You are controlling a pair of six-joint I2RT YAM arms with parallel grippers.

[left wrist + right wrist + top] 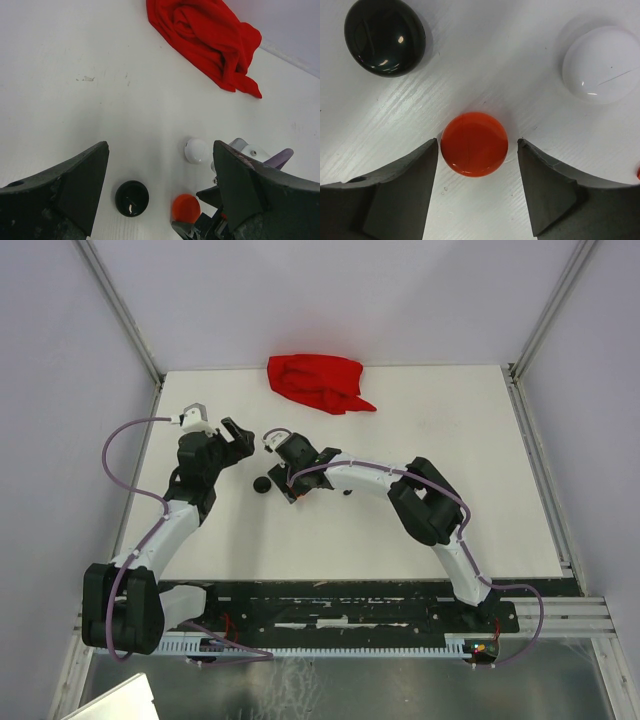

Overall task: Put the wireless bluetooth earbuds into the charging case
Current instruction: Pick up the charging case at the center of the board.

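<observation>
At the right edge of the right wrist view a red sliver [638, 173] is cut off, and too little of it shows to name it. The top edge clips the black disc [385, 36]. The fingers [395, 200] of the right gripper [477, 147] run off the bottom.

In the left wrist view the top edge cuts the cloth [200, 35]. The left gripper [160, 146] runs off the bottom, and the right gripper hides the lower part of the orange disc [185, 206].

In the top view, a dark speck [348, 492] at centre is too small to tell.
</observation>
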